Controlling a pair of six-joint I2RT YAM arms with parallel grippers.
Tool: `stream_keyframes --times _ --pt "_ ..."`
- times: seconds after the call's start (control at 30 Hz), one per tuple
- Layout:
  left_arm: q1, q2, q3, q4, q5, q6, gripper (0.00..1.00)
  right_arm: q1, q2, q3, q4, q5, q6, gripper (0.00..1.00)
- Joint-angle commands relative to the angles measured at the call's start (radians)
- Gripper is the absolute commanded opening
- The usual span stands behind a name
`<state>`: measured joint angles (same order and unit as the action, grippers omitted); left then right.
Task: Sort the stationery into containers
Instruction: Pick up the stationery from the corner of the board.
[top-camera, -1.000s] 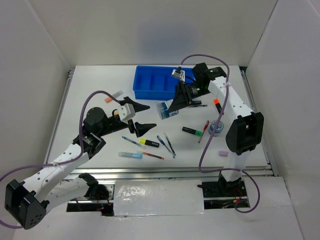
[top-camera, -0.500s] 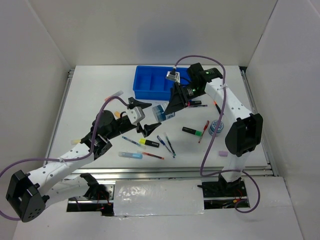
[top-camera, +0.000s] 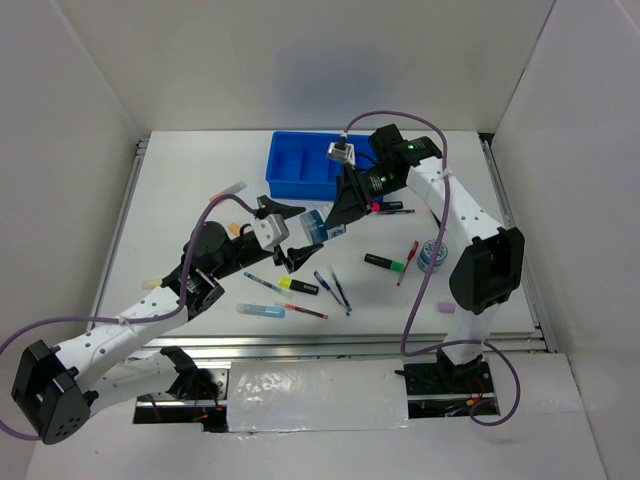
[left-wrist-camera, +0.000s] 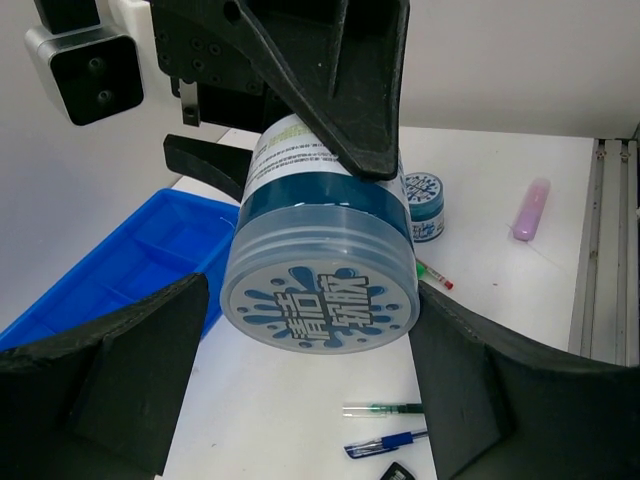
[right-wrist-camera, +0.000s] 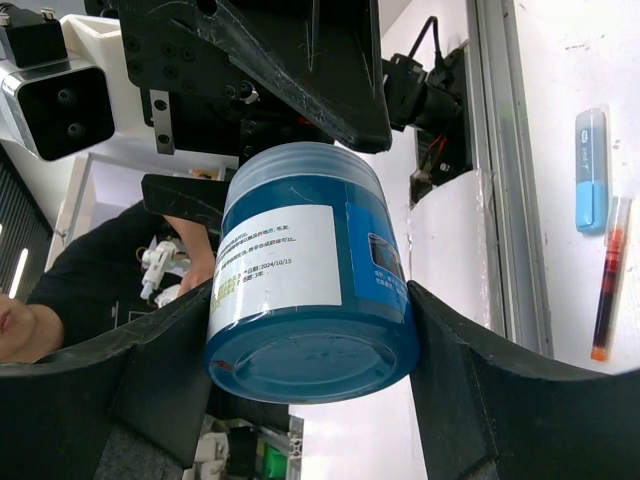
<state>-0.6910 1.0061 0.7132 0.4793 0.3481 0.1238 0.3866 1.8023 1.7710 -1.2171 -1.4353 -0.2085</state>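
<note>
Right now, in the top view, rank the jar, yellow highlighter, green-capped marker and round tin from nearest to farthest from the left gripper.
From the left gripper:
1. Jar, between its fingers.
2. Yellow highlighter, just on the near side.
3. Green-capped marker, off to the right.
4. Round tin, farther right still.

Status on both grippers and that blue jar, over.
Right jaws shut on blue jar, off the table. Left jaws open, straddling its lid end. Blue tray behind; loose pens underneath.
</note>
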Motion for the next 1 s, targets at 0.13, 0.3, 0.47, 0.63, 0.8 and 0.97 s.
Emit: stream_keyframes --times 0.13,0.3,0.47,0.63,0.8,0.97 --pt "-0.012 -0.012 0.028 0.087 0.012 -0.016 0.84 0.032 -0.04 0.015 0.044 -0.26 0.04 0.0" --pt "-0.012 -0.011 0.04 0.062 0.02 -0.03 0.67 0.031 -0.037 0.007 0.074 -0.26 0.081 0.0" --pt "-0.007 -0.015 0.086 -0.016 0.035 -0.053 0.48 0.018 -0.031 -0.021 0.108 -0.258 0.13 0.2" --pt "0.005 -0.015 0.166 -0.187 0.045 -0.064 0.17 -0.026 -0.035 -0.062 0.168 -0.257 0.207 0.64" --pt "0.03 0.0 0.264 -0.367 0.019 -0.105 0.0 -0.129 -0.037 -0.062 0.156 -0.252 0.202 0.71" --pt "0.093 0.081 0.412 -0.64 -0.012 -0.115 0.0 -0.273 -0.015 0.016 0.012 -0.139 0.024 0.79"
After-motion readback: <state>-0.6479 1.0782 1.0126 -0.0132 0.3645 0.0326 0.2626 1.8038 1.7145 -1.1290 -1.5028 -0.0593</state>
